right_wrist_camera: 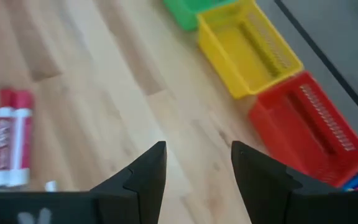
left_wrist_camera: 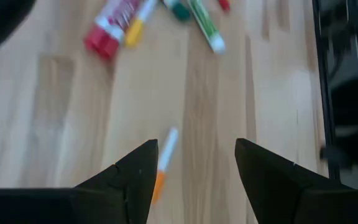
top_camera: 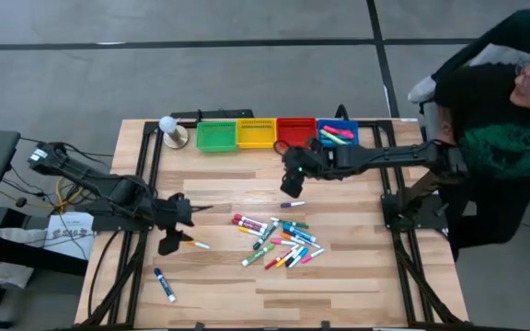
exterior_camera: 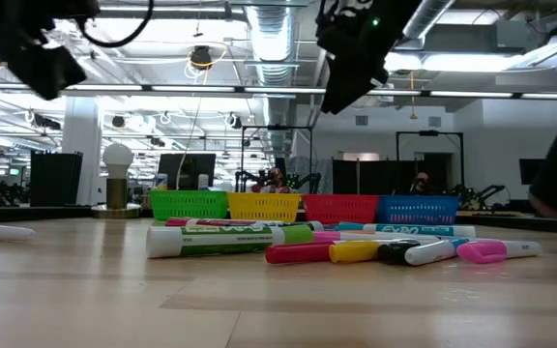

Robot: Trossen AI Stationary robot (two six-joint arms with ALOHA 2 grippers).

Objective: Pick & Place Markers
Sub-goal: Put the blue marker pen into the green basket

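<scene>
A heap of markers (top_camera: 279, 241) lies mid-table, with two red-capped ones (right_wrist_camera: 8, 146) showing in the right wrist view. An orange-and-white marker (left_wrist_camera: 164, 163) lies apart on the wood, just beside one finger of my open left gripper (left_wrist_camera: 196, 162), which hovers over it at the left (top_camera: 173, 241) without touching. A blue marker (top_camera: 164, 284) lies near the front left, and a purple one (top_camera: 293, 204) lies below my right gripper (top_camera: 293, 188). That gripper hangs open and empty (right_wrist_camera: 197, 165) above the table, near the red bin (top_camera: 295, 131).
Green (top_camera: 214, 135), yellow (top_camera: 256, 132), red and blue (top_camera: 339, 133) bins stand in a row along the far edge; the blue one holds pink and green markers. A white bulb on a stand (top_camera: 168, 129) is left of them. A person (top_camera: 513, 92) sits beyond the right edge.
</scene>
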